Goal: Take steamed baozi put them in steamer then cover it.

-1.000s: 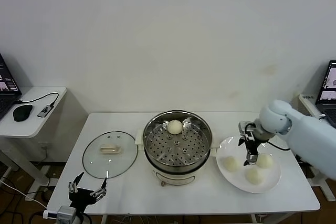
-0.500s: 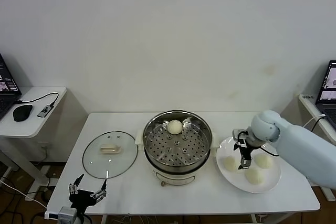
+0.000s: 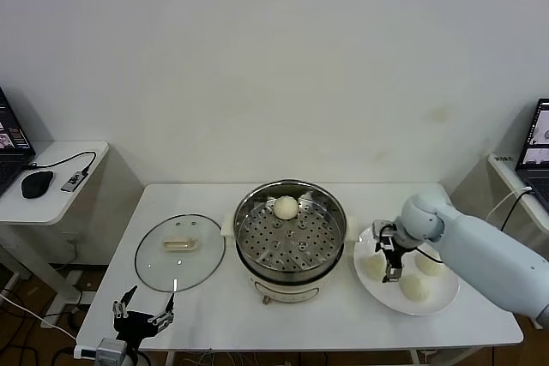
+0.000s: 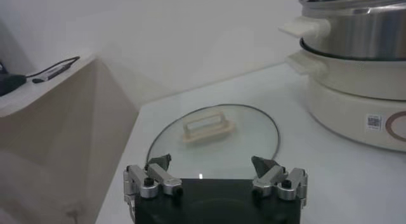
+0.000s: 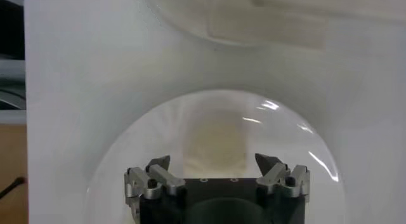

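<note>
Figure: the right hand (image 3: 388,255) poised over the white plate (image 3: 442,299) at the counter's (image 3: 343,319) right end. Your right hand hangs fingers-down with its jaws spread wide and nothing between them, low over the plate's left part and just beside the nearest of three steamed baozi (image 3: 372,267) lying there (whether a fingertip already touches that bun cannot be told); the right wrist view looks straight down past the spread fingers (image 5: 158,174) at the plate's glossy surface (image 5: 216,136). The wide stance suits the load: a soft round bun is best straddled, not pinched from one side. The steamer (image 3: 290,231) stands at the counter's middle with one baozi (image 3: 285,207) already on its perforated tray toward the back, which leaves the nearer holes free for the rest. The glass lid (image 3: 179,251) lies flat on the counter to the steamer's left, handle up, within easy reach for the final covering. Your left hand (image 3: 141,313) waits at the counter's front-left edge, jaws likewise spread and empty, facing the lid (image 4: 212,136). By this layout, roughly a quarter of the loading is done.
</note>
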You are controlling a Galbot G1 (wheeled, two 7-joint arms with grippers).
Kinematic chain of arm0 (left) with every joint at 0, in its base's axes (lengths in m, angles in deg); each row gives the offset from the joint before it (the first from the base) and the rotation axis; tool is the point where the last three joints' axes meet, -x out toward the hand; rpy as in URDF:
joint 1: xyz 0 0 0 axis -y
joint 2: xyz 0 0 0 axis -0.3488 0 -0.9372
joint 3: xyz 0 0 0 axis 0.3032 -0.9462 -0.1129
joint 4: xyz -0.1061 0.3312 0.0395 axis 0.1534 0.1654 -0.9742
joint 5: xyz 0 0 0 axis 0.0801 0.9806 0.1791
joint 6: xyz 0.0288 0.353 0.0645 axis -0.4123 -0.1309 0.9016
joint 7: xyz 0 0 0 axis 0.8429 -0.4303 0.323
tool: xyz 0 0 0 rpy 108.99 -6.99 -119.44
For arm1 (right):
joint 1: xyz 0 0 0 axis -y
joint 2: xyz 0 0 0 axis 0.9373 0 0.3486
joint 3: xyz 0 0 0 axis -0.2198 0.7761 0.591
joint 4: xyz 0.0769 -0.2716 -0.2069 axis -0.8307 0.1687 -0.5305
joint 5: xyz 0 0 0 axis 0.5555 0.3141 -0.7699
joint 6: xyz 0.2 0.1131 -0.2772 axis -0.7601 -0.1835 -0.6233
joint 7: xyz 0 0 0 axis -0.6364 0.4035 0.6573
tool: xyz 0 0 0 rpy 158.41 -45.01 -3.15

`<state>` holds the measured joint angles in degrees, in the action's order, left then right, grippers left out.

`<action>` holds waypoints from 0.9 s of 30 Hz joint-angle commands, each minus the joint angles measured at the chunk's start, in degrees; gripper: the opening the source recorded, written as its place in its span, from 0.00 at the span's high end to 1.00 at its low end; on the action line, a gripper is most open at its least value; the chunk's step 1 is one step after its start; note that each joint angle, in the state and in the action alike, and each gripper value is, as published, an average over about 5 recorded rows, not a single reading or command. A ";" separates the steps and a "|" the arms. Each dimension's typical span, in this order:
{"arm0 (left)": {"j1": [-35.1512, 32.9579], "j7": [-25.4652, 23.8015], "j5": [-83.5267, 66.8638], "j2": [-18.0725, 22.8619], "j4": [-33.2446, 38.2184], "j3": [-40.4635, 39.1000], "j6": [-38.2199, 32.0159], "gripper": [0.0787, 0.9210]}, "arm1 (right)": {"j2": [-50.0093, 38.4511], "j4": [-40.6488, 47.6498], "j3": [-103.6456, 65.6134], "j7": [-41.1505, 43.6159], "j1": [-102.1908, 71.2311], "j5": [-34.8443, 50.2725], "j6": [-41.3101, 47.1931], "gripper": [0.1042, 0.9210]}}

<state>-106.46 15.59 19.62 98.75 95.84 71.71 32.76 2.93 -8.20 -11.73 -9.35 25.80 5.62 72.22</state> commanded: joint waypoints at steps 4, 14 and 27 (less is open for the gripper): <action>0.09 0.05 0.08 -0.04 -0.22 -0.14 -0.06 0.12 | 0.43 0.91 -0.41 -1.39 -0.65 -0.52 -0.33 0.12; 0.13 0.03 0.09 0.00 -0.27 -0.34 -0.07 0.12 | -0.30 0.81 -0.58 -1.58 -0.84 0.20 -0.32 0.13; -0.12 0.10 0.24 0.17 -0.08 -0.62 -0.21 0.12 | -0.76 0.54 -1.85 -1.61 -1.67 1.03 -0.10 0.44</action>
<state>-106.53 15.67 19.84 99.01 95.65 71.05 32.57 2.21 -7.60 -13.33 -10.80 24.29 6.46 72.14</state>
